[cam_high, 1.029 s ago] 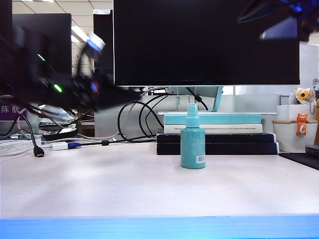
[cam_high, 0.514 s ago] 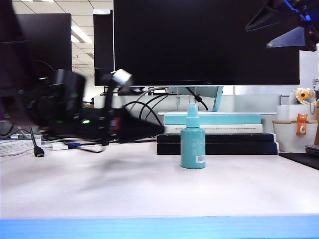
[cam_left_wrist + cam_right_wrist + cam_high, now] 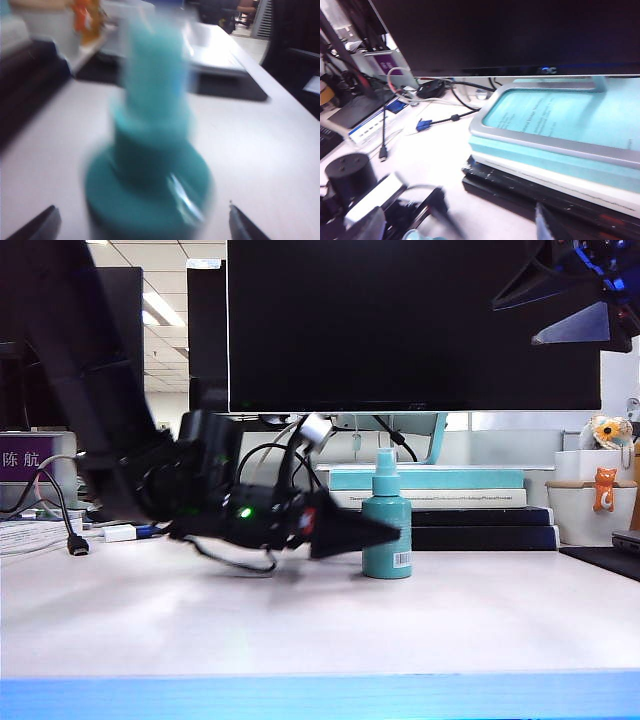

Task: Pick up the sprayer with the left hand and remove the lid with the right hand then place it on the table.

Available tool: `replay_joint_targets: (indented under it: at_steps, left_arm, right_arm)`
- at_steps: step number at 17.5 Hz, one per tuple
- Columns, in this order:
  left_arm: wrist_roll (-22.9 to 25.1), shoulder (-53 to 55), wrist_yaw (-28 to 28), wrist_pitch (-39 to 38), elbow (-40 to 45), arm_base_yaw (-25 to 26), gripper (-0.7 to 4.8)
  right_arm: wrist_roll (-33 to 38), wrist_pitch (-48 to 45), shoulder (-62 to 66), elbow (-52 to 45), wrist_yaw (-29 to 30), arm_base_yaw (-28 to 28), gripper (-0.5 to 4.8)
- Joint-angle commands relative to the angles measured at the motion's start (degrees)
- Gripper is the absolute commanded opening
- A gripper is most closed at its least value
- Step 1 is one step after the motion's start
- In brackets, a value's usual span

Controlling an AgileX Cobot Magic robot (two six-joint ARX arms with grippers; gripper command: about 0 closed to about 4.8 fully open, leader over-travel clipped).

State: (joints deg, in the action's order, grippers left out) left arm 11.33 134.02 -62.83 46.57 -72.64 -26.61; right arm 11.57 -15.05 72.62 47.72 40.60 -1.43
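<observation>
1. Sprayer [image 3: 387, 523]: stands upright on the desk [image 3: 320, 615] just in front of the stacked books [image 3: 430, 502], exactly where it stood a second ago; its place and pose are unchanged.
2. Left gripper [image 3: 385, 533]: a second ago high at the far left of the exterior view, it has since swept down and across, and its dark tip now lies level beside the bottle's lower body. Whether it touches is not clear.
3. Left wrist view: the sprayer [image 3: 150, 165] fills the frame, blurred, between two widely parted fingertips [image 3: 37, 227]; the left gripper [image 3: 142, 225] is wide open and grips nothing.
4. Right gripper [image 3: 570, 300]: high at the upper right, little changed, fingers parted and empty; its wrist view looks down on the books [image 3: 555, 145].
5. Axis: the sprayer's long axis is vertical, nozzle end up, white barcode label low on the side facing the camera.
</observation>
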Motion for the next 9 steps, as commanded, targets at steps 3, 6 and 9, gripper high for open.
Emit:
replay_joint_targets:
  at_steps: [3, 6, 9]
  left_arm:
    - [-2.14, 0.26, 1.60, -2.64, -3.54, -1.88, 4.79]
    - [-2.36, 0.26, 2.86, -4.74, -3.58, -2.69, 4.79]
    - [-2.36, 0.26, 4.70, -6.25, -3.58, -2.80, 3.31]
  right_arm:
    - [0.00, -0.20, -0.13, 0.26, 0.46, 0.00, 3.86]
    - [-0.02, -0.20, -0.13, 0.26, 0.44, 0.00, 3.86]
    - [0.00, -0.20, -0.13, 0.26, 0.46, 0.00, 3.86]
